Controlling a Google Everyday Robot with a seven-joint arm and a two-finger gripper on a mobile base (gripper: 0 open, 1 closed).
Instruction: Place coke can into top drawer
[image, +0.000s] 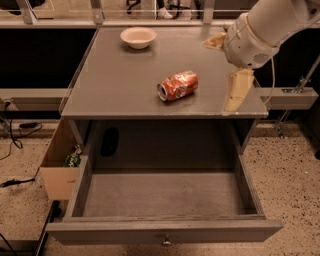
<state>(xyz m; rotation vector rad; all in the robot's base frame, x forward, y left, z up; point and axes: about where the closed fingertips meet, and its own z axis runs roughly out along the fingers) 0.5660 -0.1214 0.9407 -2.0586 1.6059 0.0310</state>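
- Early stage, by my judgement: the wide grey wooden top drawer (165, 230) stands pulled open, but grasp, lift and drop are all left.
- The dented red-and-white coke can (177, 85) lies on its side on the grey cabinet top (115, 85), just left of the cream fingers (239, 90), untouched.
- The two-finger gripper (216, 77) is spread wide and holds nothing.

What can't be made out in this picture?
Camera view:
1. Crumpled red-and-white coke can, lying on the grey cabinet top: its underside is hidden against the top.
2. Cream two-fingered end effector, open over the top's right edge: its arm is cut off by the frame's upper right corner.
3. Dark shape in the recess behind the open grey top drawer: lost in shadow.
4. Brown cardboard box, left: contents mostly hidden behind the drawer's side.
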